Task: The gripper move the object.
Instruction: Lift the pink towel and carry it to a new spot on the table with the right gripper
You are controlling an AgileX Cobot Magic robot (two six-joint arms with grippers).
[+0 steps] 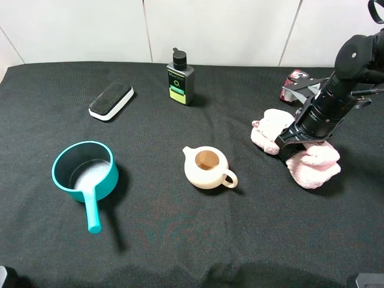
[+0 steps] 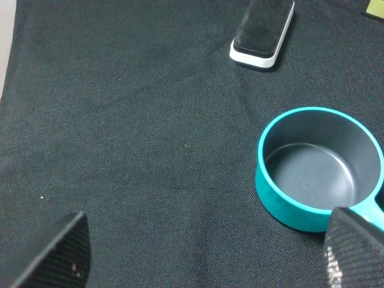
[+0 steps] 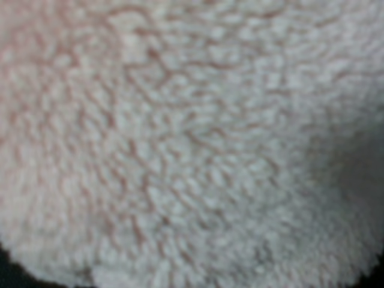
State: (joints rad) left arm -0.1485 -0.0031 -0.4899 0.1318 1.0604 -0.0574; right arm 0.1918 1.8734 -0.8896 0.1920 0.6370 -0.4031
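Note:
The pale-pink fluffy towel [image 1: 315, 165] lies on the black cloth at the right, bulging in two lumps, the other lump [image 1: 270, 126] farther back. My right gripper [image 1: 293, 146] comes down on its middle between the lumps, and its black fingers sink into the pile and look closed on it. In the right wrist view the towel [image 3: 192, 138] fills the frame and hides the fingers. My left gripper [image 2: 204, 258] is open and empty, its fingertips [image 2: 60, 252] wide apart above bare cloth near the teal pan. It is out of sight in the exterior view.
A cream teapot [image 1: 207, 168] stands at the centre, left of the towel. A teal saucepan [image 1: 84, 174] [image 2: 312, 174] sits at the left. A black-and-white eraser [image 1: 111, 100] [image 2: 262, 33] and a dark bottle [image 1: 180, 78] are at the back. A dark red object [image 1: 294, 84] lies behind the towel.

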